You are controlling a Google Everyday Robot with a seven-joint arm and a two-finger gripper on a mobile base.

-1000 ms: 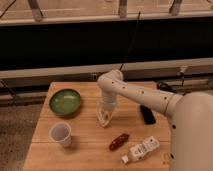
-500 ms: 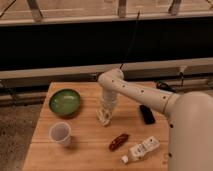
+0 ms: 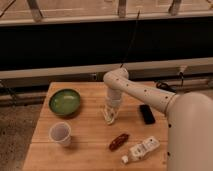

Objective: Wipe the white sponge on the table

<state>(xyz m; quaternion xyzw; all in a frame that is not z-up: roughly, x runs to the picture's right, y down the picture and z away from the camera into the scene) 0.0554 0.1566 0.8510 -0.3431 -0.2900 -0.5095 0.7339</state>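
Note:
The light wooden table fills the lower part of the camera view. My white arm reaches in from the right and bends down to the table's middle. My gripper points straight down and is a little above the table top between the green bowl and the black slab. A small cream-white shape at its tip blends with it; it may be the white sponge, but I cannot separate it from the gripper.
A green bowl sits at the back left. A white paper cup stands front left. A red-brown oblong item and a white labelled bottle lie front right. A black slab lies to the right of the gripper.
The gripper and forearm have shifted slightly to the right above the table top. The other objects have not moved.

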